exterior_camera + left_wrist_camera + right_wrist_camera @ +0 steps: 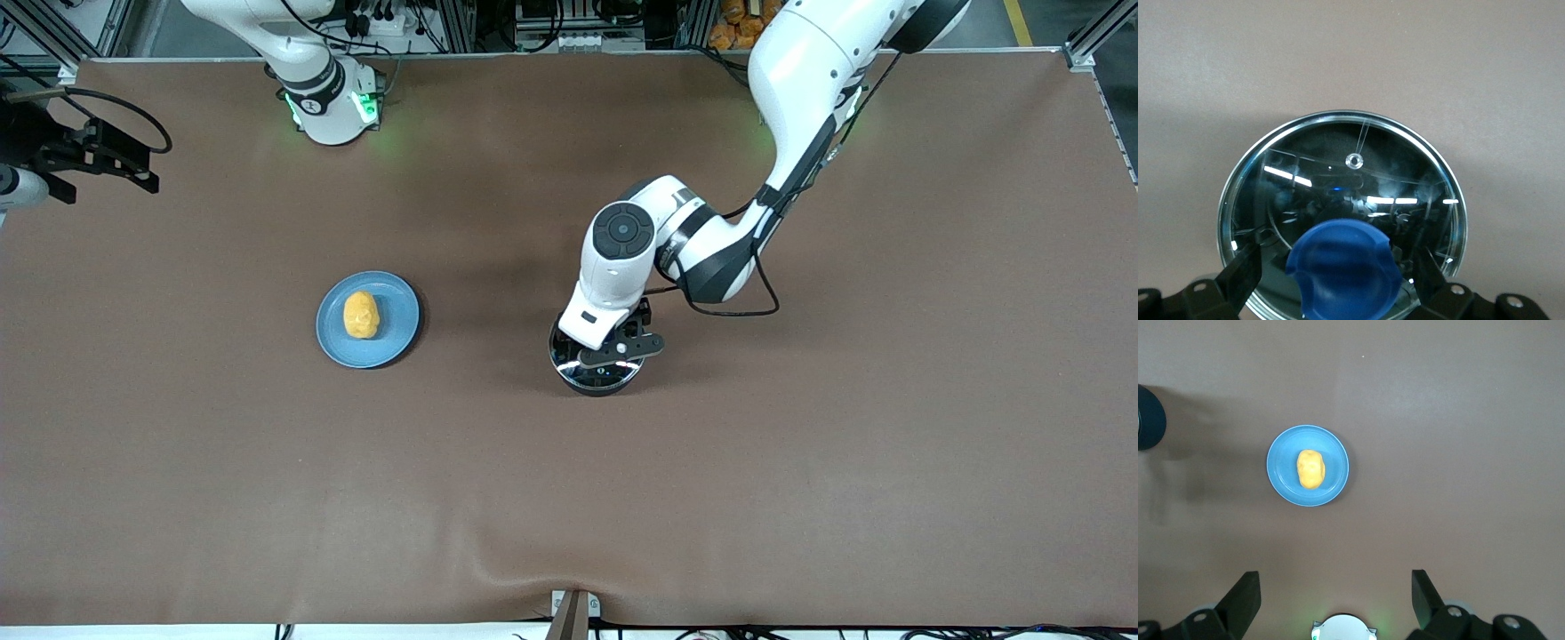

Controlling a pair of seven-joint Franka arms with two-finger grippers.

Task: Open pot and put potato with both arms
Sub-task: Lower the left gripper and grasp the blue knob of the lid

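The pot (597, 380) stands mid-table with its glass lid (1351, 173) on; my left arm hides the handle. My left gripper (613, 352) is low over the lid, open. Its fingers (1245, 267) stand on either side of the blue knob (1341, 270) without touching it. The yellow-orange potato (361, 316) lies on a light-blue plate (398, 342) toward the right arm's end of the table. In the right wrist view my right gripper (1336, 587) hangs open and empty high above the table. That view shows the potato (1311, 469) and the plate (1281, 483) far below it.
Brown cloth covers the whole table (800, 489). The right arm's base (333, 111) stands at the table's edge with green lights. A small bracket (573, 613) sits at the edge nearest the front camera.
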